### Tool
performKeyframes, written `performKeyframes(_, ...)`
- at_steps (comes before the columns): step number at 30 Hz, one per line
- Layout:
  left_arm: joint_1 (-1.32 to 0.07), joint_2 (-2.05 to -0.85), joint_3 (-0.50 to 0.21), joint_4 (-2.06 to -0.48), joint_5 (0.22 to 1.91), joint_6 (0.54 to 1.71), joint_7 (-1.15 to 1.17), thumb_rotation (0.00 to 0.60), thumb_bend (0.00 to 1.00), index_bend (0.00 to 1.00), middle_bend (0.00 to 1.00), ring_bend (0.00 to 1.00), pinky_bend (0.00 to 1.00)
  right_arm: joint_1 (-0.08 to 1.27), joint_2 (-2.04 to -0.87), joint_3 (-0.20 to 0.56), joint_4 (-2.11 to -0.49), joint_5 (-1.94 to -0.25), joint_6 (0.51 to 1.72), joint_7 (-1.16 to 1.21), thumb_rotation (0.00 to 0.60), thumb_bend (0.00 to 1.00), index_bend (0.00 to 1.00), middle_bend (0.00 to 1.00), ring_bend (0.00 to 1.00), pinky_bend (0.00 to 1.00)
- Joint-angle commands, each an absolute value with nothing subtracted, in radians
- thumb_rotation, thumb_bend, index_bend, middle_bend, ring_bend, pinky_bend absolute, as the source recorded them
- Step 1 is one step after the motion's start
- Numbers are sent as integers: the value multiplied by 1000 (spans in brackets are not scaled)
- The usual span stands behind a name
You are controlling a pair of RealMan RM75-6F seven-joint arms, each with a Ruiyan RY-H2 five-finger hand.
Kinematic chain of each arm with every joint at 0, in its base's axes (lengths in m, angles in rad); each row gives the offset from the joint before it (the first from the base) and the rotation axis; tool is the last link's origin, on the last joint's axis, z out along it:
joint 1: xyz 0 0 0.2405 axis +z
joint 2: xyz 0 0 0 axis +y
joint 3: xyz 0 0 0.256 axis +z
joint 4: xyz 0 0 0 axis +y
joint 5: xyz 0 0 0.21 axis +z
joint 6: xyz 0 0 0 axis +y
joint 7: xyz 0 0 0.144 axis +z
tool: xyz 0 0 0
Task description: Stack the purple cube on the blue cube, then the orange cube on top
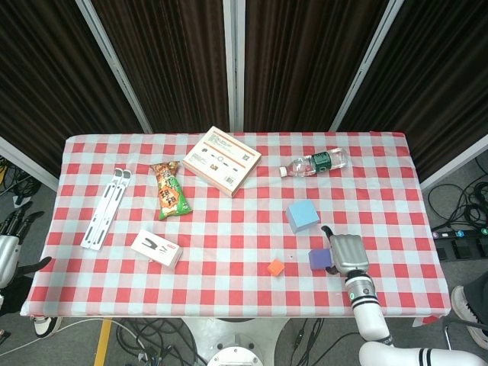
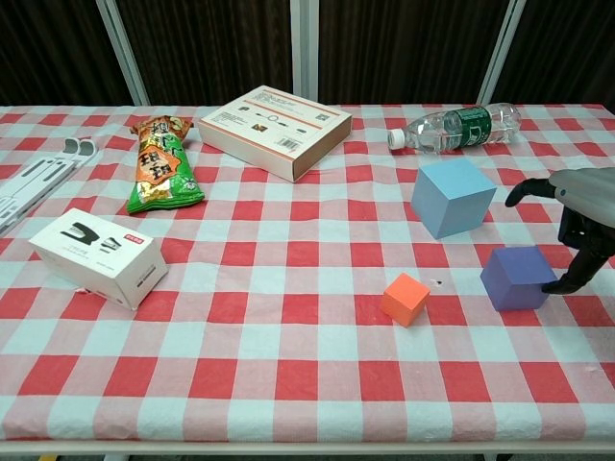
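Observation:
The blue cube (image 1: 303,216) (image 2: 454,197) stands right of the table's middle. Nearer the front edge, the purple cube (image 1: 318,259) (image 2: 516,278) rests flat on the cloth. The small orange cube (image 1: 276,267) (image 2: 405,299) lies to its left. My right hand (image 1: 347,254) (image 2: 581,219) is at the purple cube's right side, its thumb tip touching that face. Its fingers are raised above and clear of the cube, so nothing is gripped. My left hand (image 1: 11,232) hangs off the table's left edge with fingers apart, holding nothing.
A water bottle (image 1: 316,162) (image 2: 456,128) lies behind the blue cube. A flat tan box (image 1: 222,158), a snack bag (image 1: 170,191), a white box (image 1: 156,248) and a white folding stand (image 1: 107,207) occupy the left half. The front edge is close to the cubes.

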State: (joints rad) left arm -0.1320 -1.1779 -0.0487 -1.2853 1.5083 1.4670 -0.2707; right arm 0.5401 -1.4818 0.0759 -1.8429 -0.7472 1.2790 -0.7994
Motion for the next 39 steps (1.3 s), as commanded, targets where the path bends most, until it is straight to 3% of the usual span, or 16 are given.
performKeyframes(1, -132, -1177, -49, -1285, 1508, 1467, -272, 600, 52, 216, 143, 133, 271, 538, -1479, 68, -1856, -738, 1275, -801, 600, 33, 244, 1000, 1000, 1000)
performKeyframes(16, -129, -1180, -48, -1271, 1506, 1465, -286, 600, 51, 216, 143, 133, 271, 563, -1524, 74, -1835, -705, 1271, -822, 600, 47, 337, 1000, 1000, 1000)
performKeyframes(31, -131, -1176, -49, -1275, 1507, 1465, -284, 600, 52, 216, 143, 133, 271, 566, -1531, 75, -1836, -716, 1301, -831, 600, 105, 496, 1000, 1000, 1000)
performKeyframes(39, -131, -1171, -51, -1280, 1503, 1462, -291, 600, 51, 216, 143, 133, 271, 583, -1448, 119, -1952, -731, 1329, -842, 600, 100, 498, 1000, 1000, 1000)
